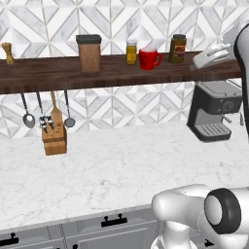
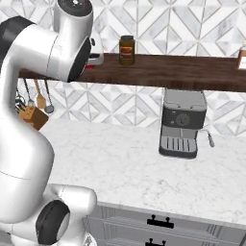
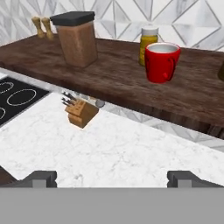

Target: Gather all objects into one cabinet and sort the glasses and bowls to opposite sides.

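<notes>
We judge task early: red mug (image 3: 162, 62) sits on dark wooden shelf (image 3: 109, 78), uncollected. Gripper (image 3: 113, 177) jaws wide apart, empty, facing mug from near side. Cabinet sorting remains.

Red mug on the dark wooden shelf

We see one of the task's vessels: a small red mug (image 1: 149, 59) standing upright on the dark wooden wall shelf (image 1: 58, 73), its mouth facing up and showing a pale inside. In the hand view its handle juts out to the right of the body; in the left base view the handle points right as well. The mug stands just in front of and beside a small yellow jar (image 1: 131, 52), close but whether they touch we cannot tell. In the right base view only a sliver of red shows behind the arm.
</notes>
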